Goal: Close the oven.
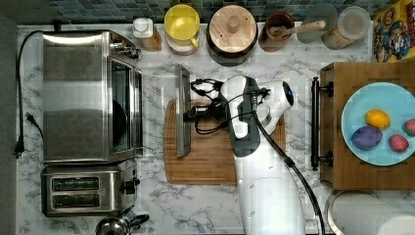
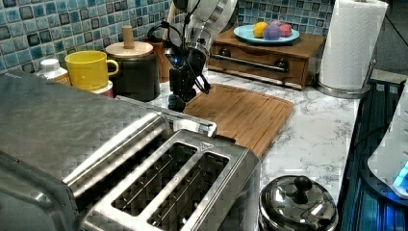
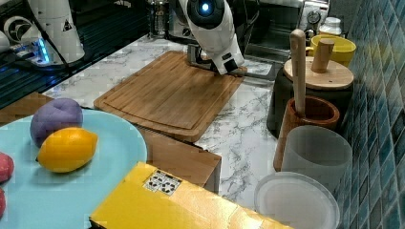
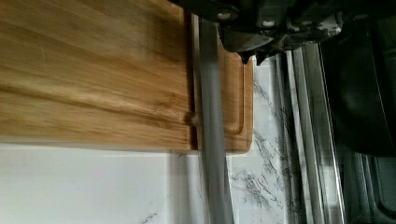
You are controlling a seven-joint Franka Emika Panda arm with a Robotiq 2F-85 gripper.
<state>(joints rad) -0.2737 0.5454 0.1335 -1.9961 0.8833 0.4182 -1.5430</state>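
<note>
The stainless-steel oven (image 1: 73,98) stands at the top view's left, and its steel top (image 2: 53,120) fills the left view's near left. Its glass door (image 1: 159,88) hangs dropped open and lies about flat over the counter. The metal bar handle (image 1: 182,112) sits at the door's far edge, over the edge of the wooden cutting board (image 1: 210,161). My gripper (image 1: 189,113) is right at the handle's middle, on the board side, with its fingers shut and nothing between them. In the wrist view the handle (image 4: 212,140) runs as a grey bar beside the fingertips (image 4: 250,55).
A two-slot toaster (image 1: 83,191) stands beside the oven, with a steel kettle lid (image 2: 298,204) nearby. Jars, a yellow mug (image 1: 182,24) and a wooden-lidded pot (image 1: 232,29) line the tiled wall. A wooden drawer box (image 1: 342,166) with a blue plate (image 1: 355,112) of fruit is at the top view's right.
</note>
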